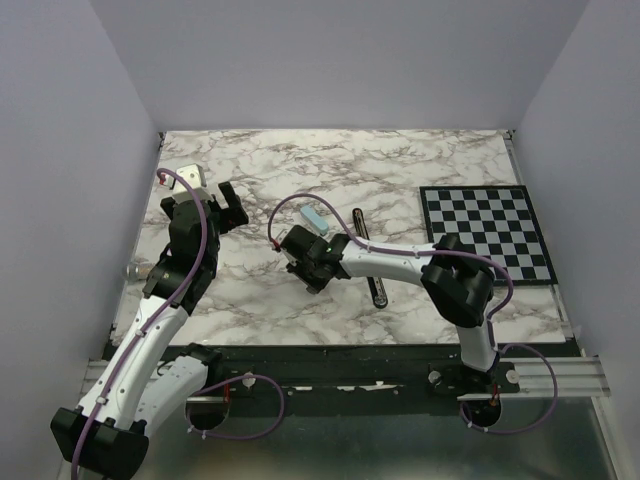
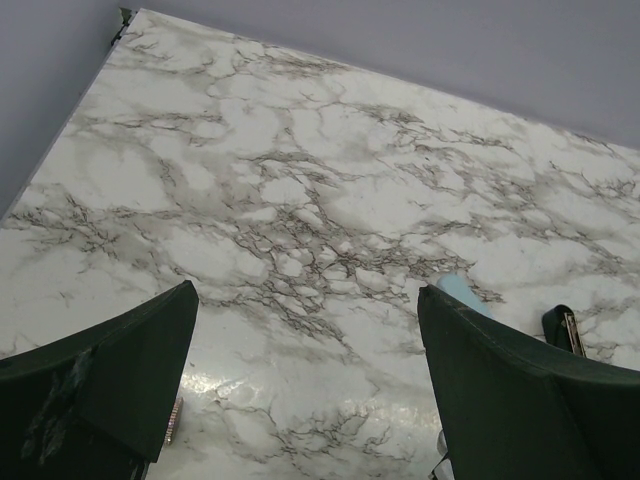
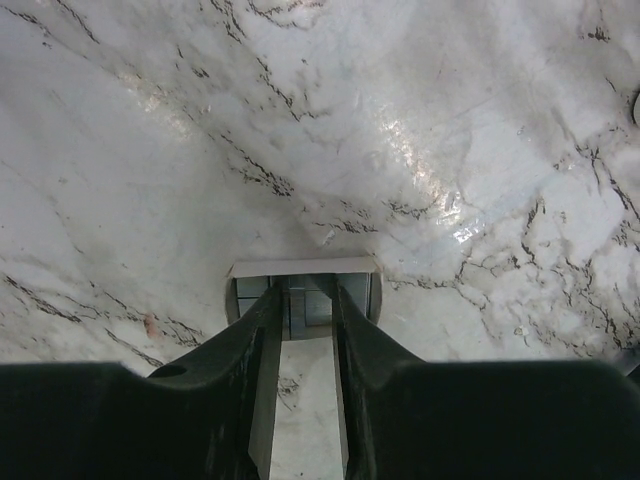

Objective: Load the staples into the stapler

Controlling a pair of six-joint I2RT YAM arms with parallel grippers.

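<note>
The black stapler lies opened out flat on the marble table, right of centre; its tip shows in the left wrist view. My right gripper reaches left of it, and its fingers dip into a small white-rimmed box of grey staples. The narrow jaws of the right gripper stand part open over the grey staple blocks inside the box. My left gripper hovers wide open and empty over bare table, as its own view shows.
A light blue piece lies between the grippers and also shows in the left wrist view. A checkerboard lies at the right. A silvery object sits at the far left. A tiny coppery strip lies by my left finger.
</note>
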